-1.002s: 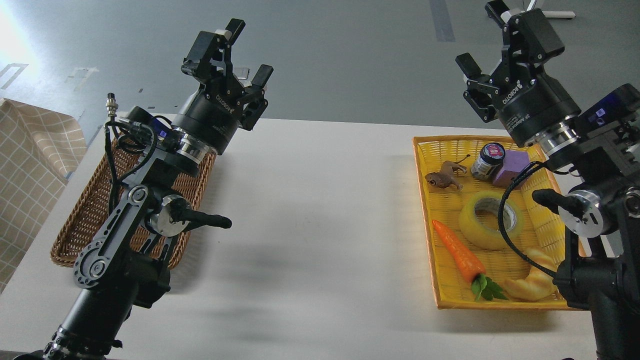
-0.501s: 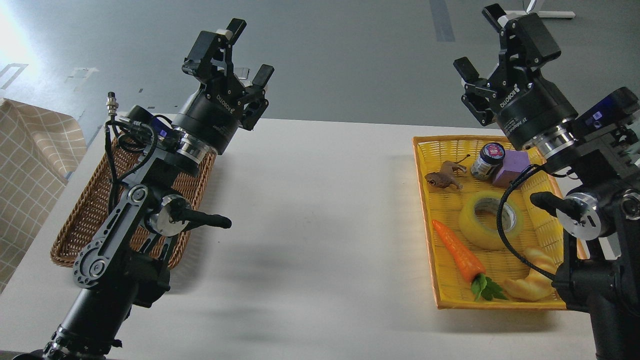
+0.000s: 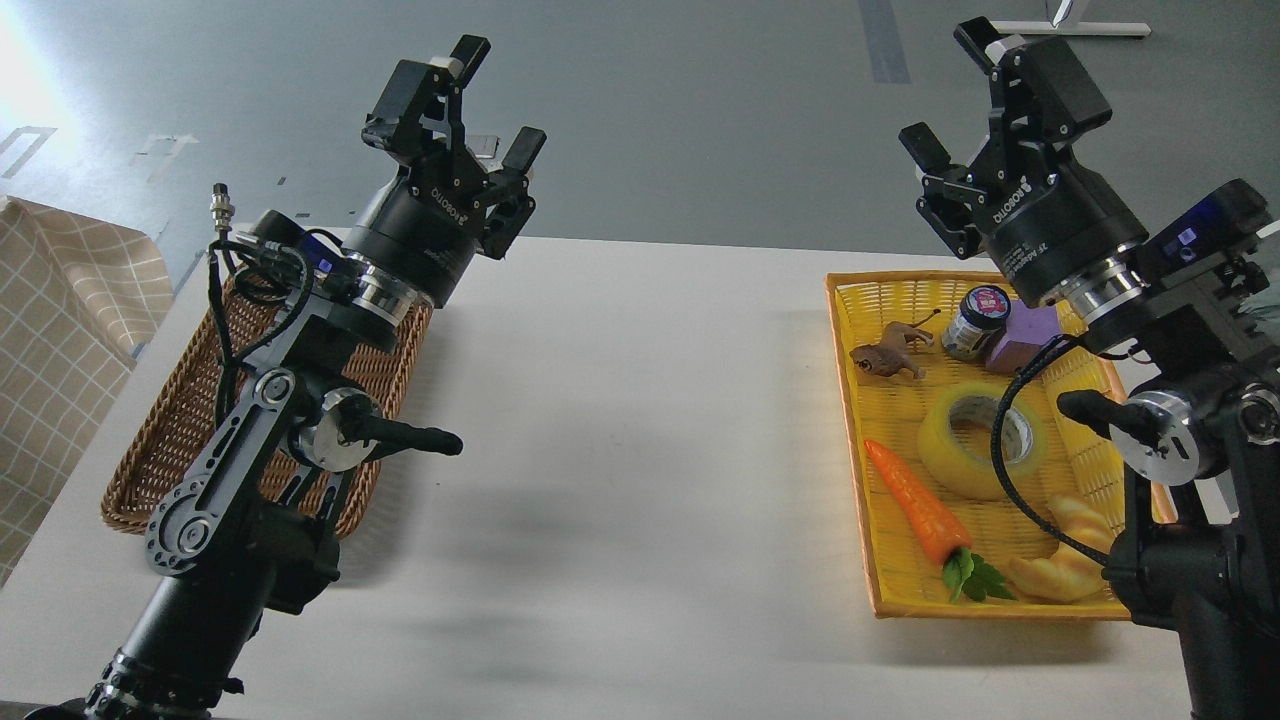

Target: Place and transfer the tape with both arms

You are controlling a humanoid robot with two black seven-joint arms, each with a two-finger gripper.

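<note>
Wide translucent yellow tape roll with grey-white core (image 3: 981,440) lies flat in the shallow yellow woven tray (image 3: 850,400) at 3 o'clock on the white table (image 3: 640,450). Around it: orange plastic carrot (image 3: 912,503) at 8 o'clock, pale croissant (image 3: 1062,560) at 5, small dark jar (image 3: 975,322) and purple block (image 3: 1020,335) at 12, brown toy animal (image 3: 888,356) at 10. Right gripper (image 3: 950,95) raised above the tray, fingers spread wide, holding nothing. Left gripper (image 3: 475,110) raised over the brown wicker basket (image 3: 170,440) at 9 o'clock, also wide and holding nothing.
</note>
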